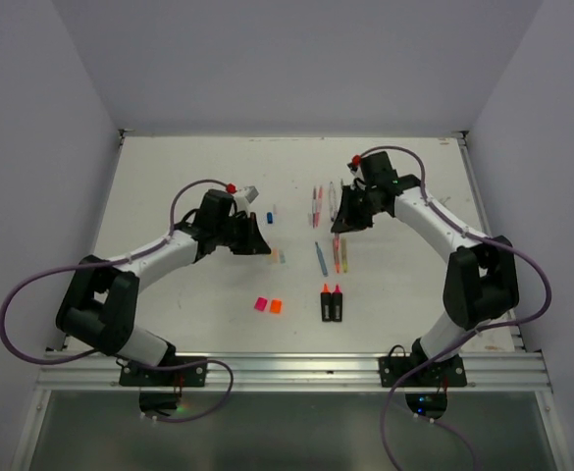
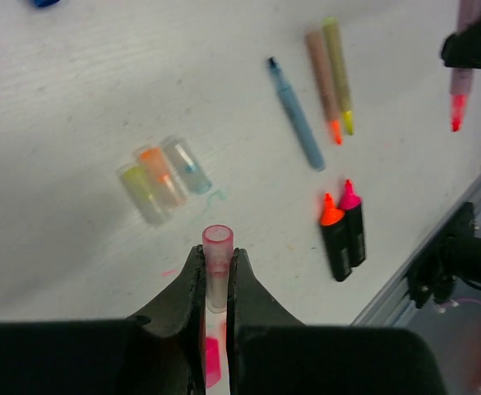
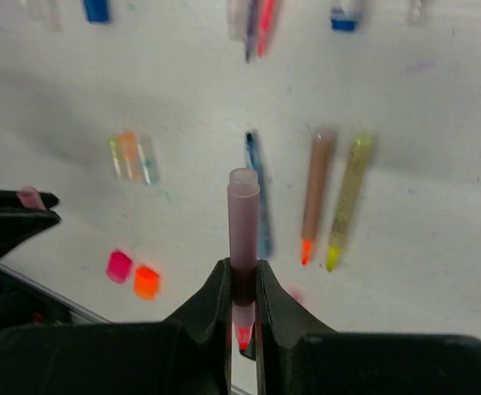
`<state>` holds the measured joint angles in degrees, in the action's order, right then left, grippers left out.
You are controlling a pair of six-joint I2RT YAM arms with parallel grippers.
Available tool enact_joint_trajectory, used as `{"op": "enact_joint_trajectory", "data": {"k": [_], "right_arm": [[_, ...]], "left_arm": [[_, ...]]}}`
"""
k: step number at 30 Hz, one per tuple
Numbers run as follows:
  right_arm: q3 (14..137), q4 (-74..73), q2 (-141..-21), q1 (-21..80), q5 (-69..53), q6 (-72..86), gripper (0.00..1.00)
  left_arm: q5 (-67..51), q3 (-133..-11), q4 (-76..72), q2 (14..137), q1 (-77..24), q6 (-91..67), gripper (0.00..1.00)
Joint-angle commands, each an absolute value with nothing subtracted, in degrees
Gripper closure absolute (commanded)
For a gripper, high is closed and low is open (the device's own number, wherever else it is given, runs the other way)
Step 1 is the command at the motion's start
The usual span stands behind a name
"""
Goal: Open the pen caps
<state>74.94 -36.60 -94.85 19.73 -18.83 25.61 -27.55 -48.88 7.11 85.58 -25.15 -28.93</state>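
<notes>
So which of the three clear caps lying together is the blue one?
The blue cap, at the row's end nearest the blue pen; orange cap in the middle, yellow cap opposite.

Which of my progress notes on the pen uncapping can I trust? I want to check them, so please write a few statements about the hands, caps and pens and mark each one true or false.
1. The left hand is shut on a translucent pink pen cap. True.
2. The right hand is empty. False: it grips a purplish translucent pen.
3. The two black highlighters wear their caps. False: their tips are bare, and a stubby pink cap and a stubby orange cap lie apart from them.
4. Three translucent caps, yellow, orange and blue, lie side by side on the white table. True.
</notes>
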Motion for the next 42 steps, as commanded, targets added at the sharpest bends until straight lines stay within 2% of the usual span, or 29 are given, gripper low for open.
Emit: {"op": "enact_joint_trajectory", "data": {"k": [1,15,26,34,42], "right_arm": [[71.30,-43.15,-92.90,19.60,-11.44,19.43,1.00],[68.64,-41.58,-100.19,19.42,-5.54,16.70,1.00],[69.17,-37.71,-105.03,19.42,-4.49,16.79,1.00],[69.61,-36.56,-108.10,19.42,-5.36,16.96,1.00],[69.44,-36.74,-107.76,19.42,-5.10,17.84,0.86]], "left_arm": [[-18.91,-46.15,11.16,84.20,-25.05,-24.87,1.00],[-19.33,-42.19,1.85,93.16,-25.05,-27.07,1.00],[-20.74,-42.27,-1.93,94.83,-25.05,-26.98,0.82],[-21.88,-42.10,-1.58,95.54,-25.05,-26.28,0.76],[-21.44,-42.28,-0.53,96.15,-24.79,-25.93,0.69]]}}
